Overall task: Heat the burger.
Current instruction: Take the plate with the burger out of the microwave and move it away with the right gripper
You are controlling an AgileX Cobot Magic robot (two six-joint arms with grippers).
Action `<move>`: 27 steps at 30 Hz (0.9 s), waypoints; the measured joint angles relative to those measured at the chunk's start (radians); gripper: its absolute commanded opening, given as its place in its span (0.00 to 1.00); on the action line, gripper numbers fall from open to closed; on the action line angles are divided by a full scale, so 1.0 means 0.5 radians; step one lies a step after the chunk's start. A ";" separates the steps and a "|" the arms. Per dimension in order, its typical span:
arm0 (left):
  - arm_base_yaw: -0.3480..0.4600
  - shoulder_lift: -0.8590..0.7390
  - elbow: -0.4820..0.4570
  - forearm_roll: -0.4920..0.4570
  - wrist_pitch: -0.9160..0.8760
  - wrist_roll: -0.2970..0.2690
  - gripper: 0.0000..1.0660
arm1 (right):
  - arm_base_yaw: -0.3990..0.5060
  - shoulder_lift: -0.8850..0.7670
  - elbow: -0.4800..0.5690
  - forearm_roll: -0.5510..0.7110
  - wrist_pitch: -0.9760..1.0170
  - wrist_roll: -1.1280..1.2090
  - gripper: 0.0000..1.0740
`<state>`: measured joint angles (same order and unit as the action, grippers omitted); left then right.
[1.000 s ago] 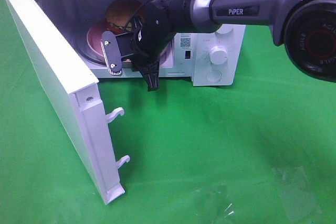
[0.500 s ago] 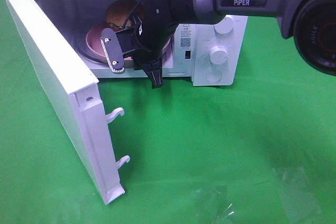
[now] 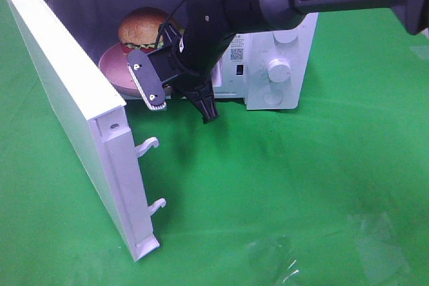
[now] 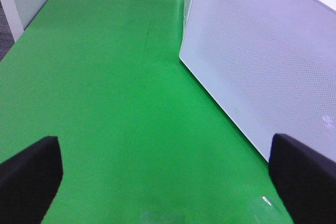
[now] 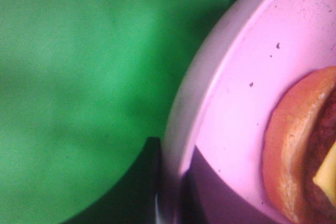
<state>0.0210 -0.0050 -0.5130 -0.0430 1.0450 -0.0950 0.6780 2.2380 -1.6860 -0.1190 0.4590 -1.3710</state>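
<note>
The burger (image 3: 142, 26), with its glossy brown bun, sits on a round pink plate (image 3: 114, 68) in the mouth of the open white microwave (image 3: 278, 45). My right gripper (image 3: 167, 78) reaches in from the right and is shut on the plate's near rim. The right wrist view shows the plate (image 5: 247, 77) very close, with the burger's bun (image 5: 294, 145) at its edge and the gripper (image 5: 170, 198) pinching the rim. In the left wrist view, my left gripper (image 4: 168, 182) stands open over bare green cloth, holding nothing.
The microwave door (image 3: 67, 98) swings wide open toward the front left, its two latch hooks (image 3: 149, 145) sticking out. Its perforated outer face (image 4: 262, 51) lies close beside the left gripper. Green cloth covers the table. Clear plastic film (image 3: 375, 239) lies at the front right.
The right gripper has turned and shifted, and the plate with the burger has moved left and slightly toward the front of the microwave opening. The grip on the plate holds.
</note>
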 measured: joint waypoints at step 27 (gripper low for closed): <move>0.000 0.000 0.000 0.000 0.000 0.000 0.95 | 0.022 -0.568 0.884 -0.012 -0.350 -0.190 0.00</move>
<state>0.0210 -0.0050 -0.5130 -0.0430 1.0450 -0.0950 0.6890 1.9540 -1.2440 -0.1250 0.2840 -1.4660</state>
